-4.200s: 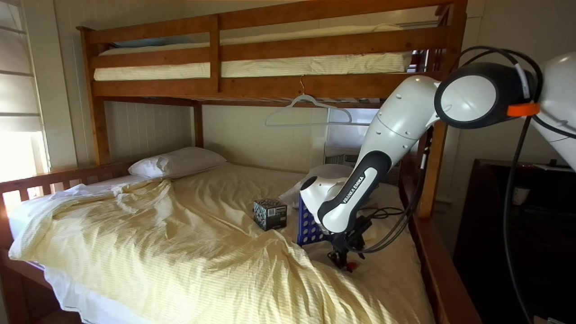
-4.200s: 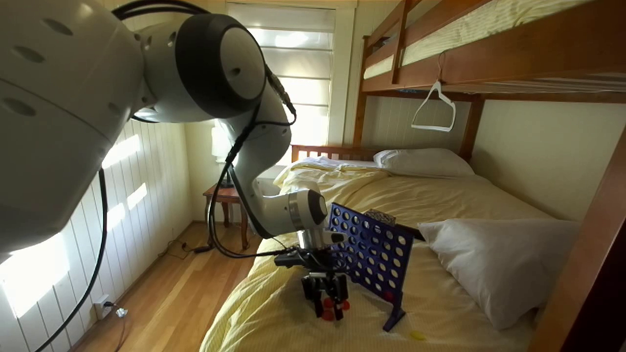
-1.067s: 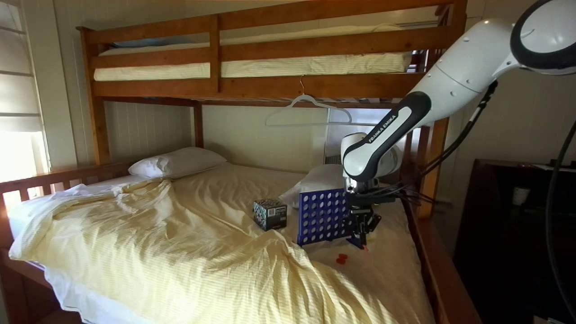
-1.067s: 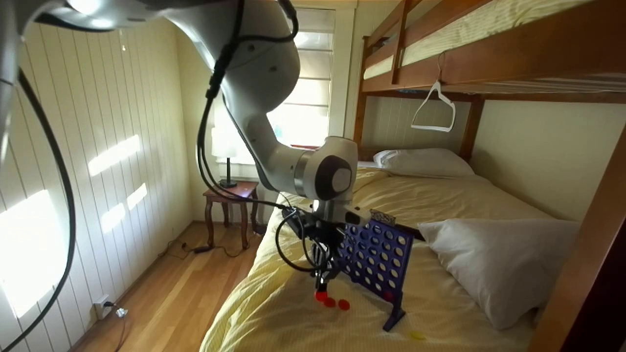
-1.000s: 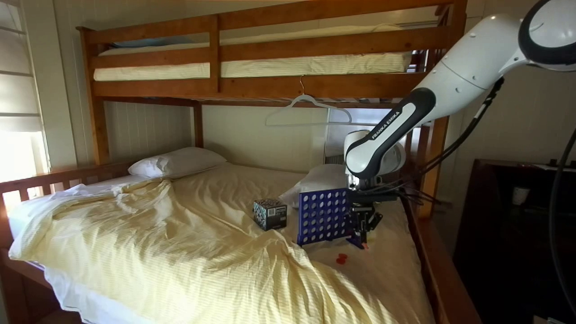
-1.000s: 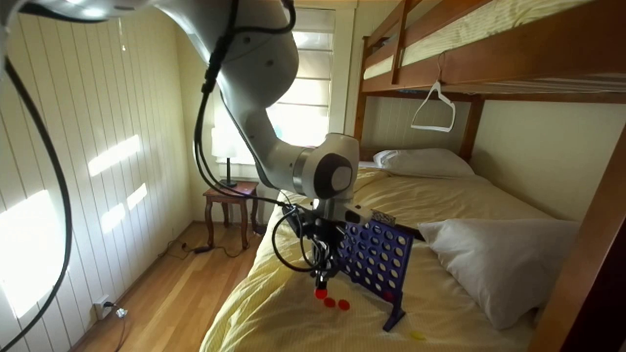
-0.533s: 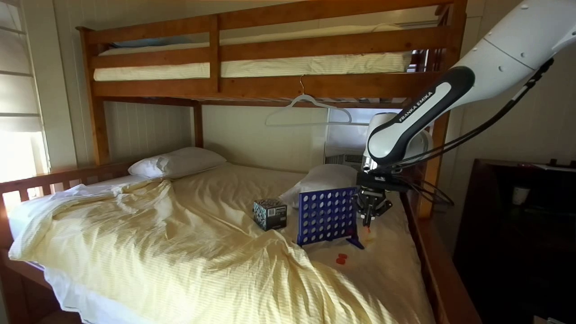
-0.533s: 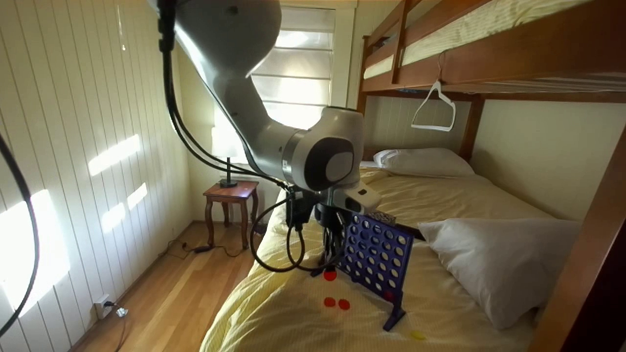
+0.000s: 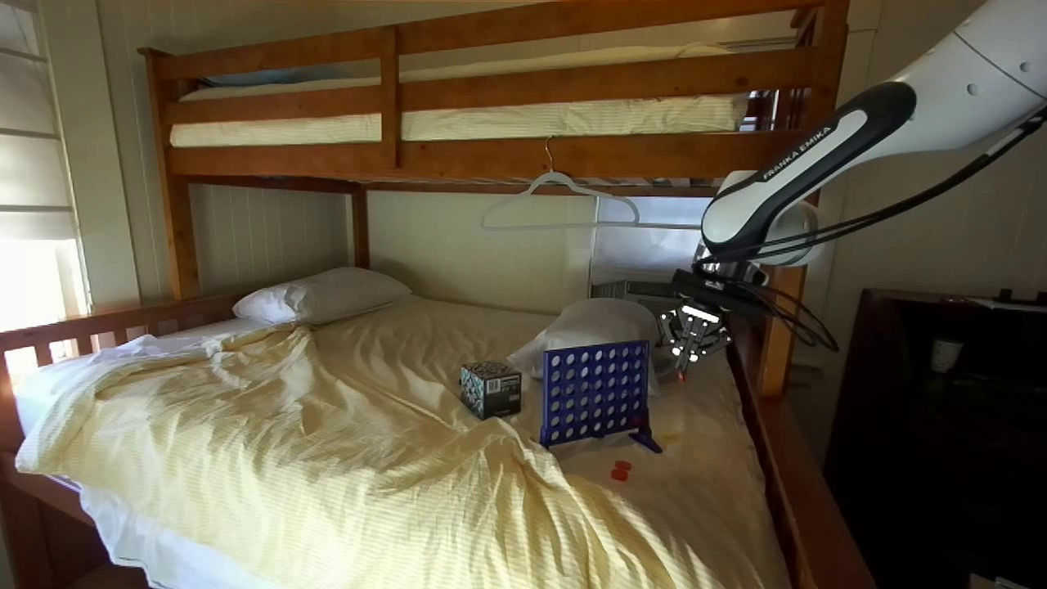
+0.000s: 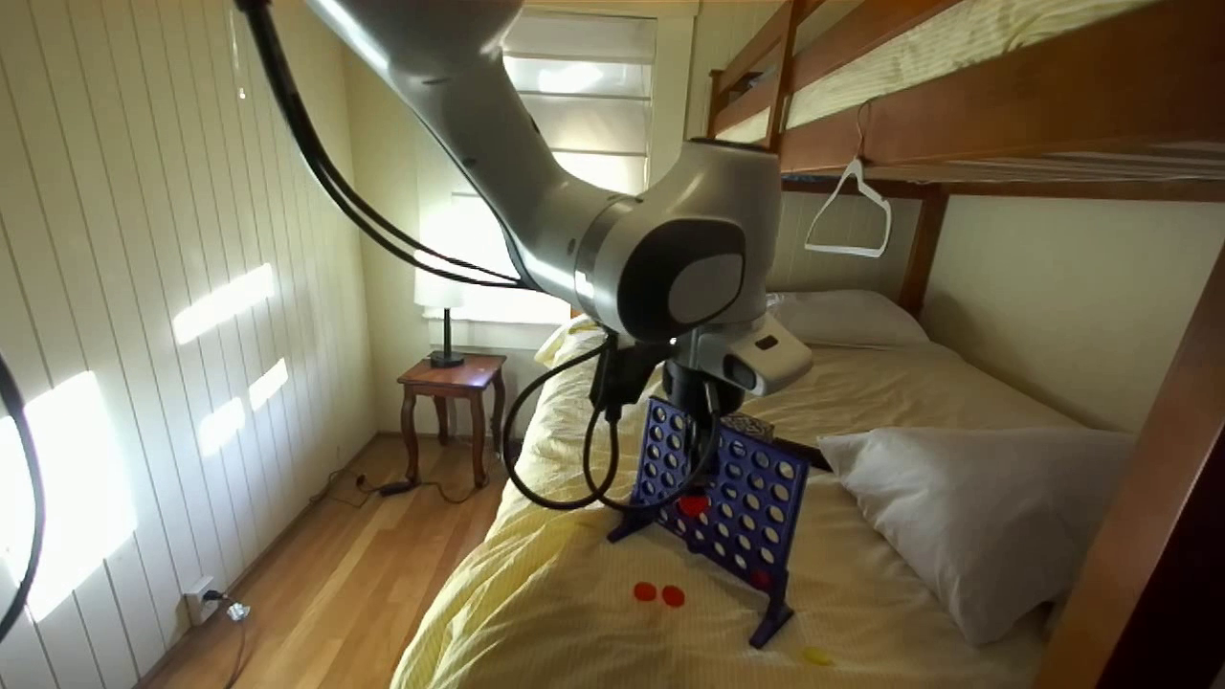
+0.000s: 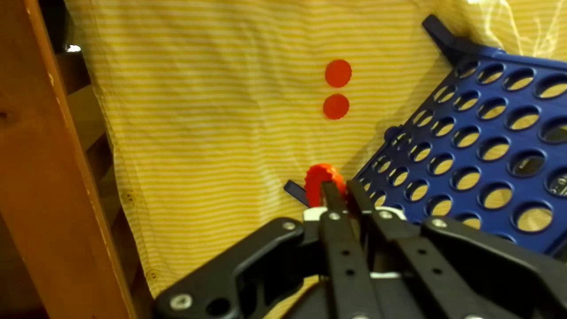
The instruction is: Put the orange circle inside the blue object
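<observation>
Claw [image 11: 344,191] drawn together, gripping orange circle [image 11: 316,182] between fingertips [image 11: 359,195]; circle hangs below them, near upright blue grid [image 11: 494,171].

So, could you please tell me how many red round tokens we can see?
4: a held token in the hand, two loose tokens on the sheet, and a slotted token in the bottom row of the blue grid. Others may be hidden.
</observation>
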